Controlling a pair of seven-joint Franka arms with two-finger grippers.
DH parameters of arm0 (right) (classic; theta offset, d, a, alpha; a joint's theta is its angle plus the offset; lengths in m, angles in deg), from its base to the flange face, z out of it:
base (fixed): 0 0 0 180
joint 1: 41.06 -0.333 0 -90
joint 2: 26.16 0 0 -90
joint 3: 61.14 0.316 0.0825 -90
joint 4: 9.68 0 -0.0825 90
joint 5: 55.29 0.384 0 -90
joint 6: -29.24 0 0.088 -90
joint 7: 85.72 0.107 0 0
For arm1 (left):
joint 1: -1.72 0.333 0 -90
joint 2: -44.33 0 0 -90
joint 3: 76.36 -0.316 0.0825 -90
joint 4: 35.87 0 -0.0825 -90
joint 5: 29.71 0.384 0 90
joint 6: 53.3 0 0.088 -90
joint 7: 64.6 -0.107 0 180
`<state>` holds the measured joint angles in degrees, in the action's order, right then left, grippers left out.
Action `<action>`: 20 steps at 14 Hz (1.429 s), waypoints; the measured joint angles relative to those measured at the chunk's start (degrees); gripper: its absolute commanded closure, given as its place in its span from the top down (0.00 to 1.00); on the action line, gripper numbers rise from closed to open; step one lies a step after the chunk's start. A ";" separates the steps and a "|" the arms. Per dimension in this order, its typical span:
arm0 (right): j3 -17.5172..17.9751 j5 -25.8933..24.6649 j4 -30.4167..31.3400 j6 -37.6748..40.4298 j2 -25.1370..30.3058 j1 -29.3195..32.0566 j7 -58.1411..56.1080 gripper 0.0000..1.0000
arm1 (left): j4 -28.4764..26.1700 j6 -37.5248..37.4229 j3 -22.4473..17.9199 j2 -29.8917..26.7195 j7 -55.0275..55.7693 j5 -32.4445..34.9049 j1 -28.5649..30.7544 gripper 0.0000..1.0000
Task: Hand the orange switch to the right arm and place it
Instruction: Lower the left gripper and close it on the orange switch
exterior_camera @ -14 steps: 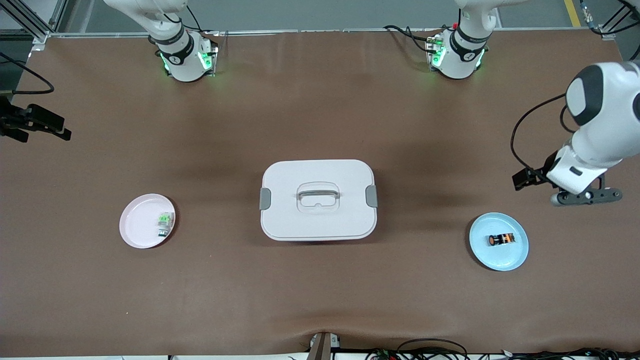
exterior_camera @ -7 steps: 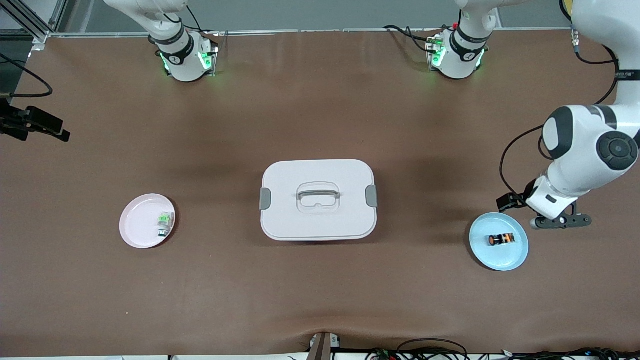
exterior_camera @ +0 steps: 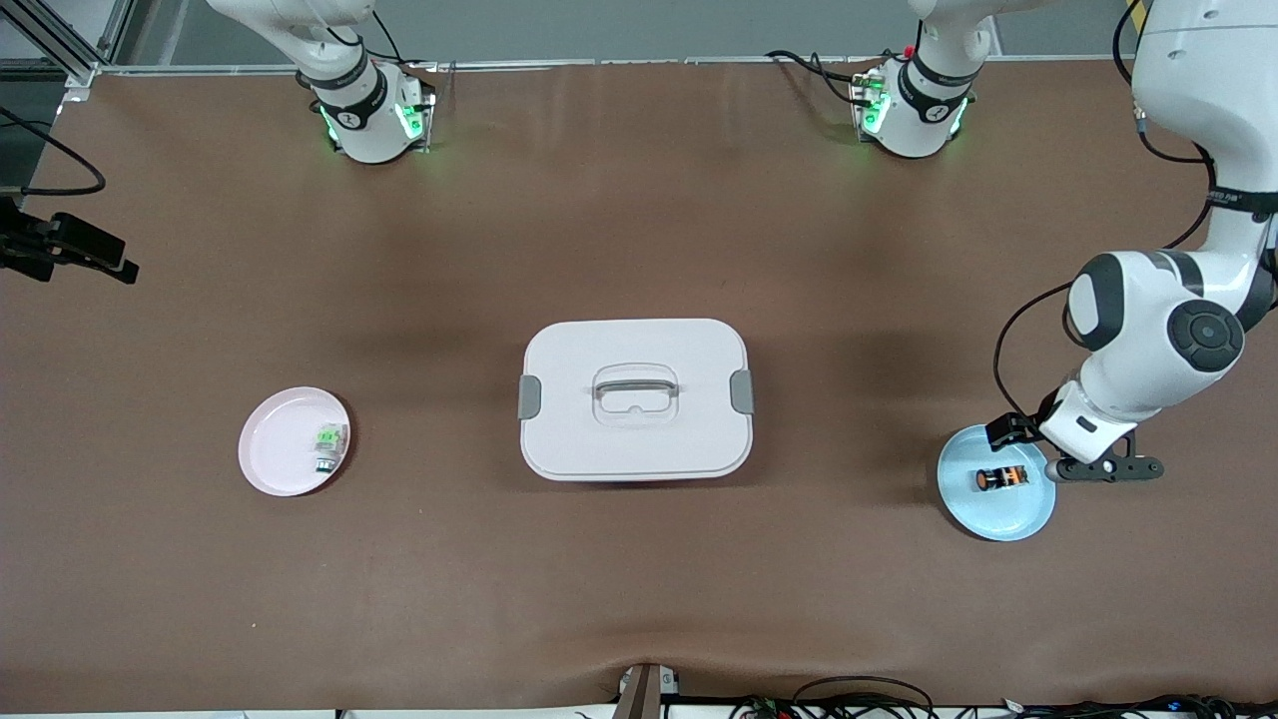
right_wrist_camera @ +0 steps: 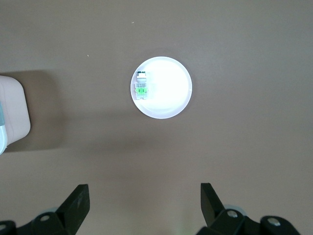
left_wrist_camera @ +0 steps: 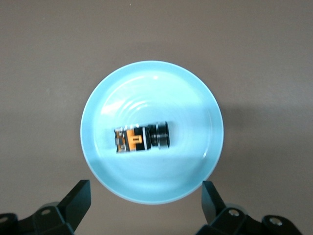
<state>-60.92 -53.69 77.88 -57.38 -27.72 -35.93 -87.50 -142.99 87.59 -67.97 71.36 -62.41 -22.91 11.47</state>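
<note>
My left gripper (left_wrist_camera: 145, 208) has dropped over the blue plate (exterior_camera: 1001, 514) (fingers spread, empty); orange switch (exterior_camera: 1000, 478) lies on its side there. Approach phase, grasp pending. Right gripper (right_wrist_camera: 142, 208) waits high over the table, fingers apart.

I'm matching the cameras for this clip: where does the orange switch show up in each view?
Front view: the orange switch lies on the blue plate toward the left arm's end of the table, the left gripper over the plate's edge.
Left wrist view: the switch lies mid-picture on that plate.
Right wrist view: not in it.
Shared landmark: the blue plate, in the front and left wrist views.
</note>
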 measured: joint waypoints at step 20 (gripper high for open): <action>0.03 -0.36 -0.02 -0.17 0.00 -0.34 0.00 1.00 | 6.16 3.14 0.90 9.66 -2.76 -0.85 2.20 1.00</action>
<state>-60.89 -54.04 77.86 -57.55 -27.72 -36.27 -87.50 -136.83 90.73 -67.07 81.01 -65.17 -23.76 13.67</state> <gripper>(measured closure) 0.000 0.000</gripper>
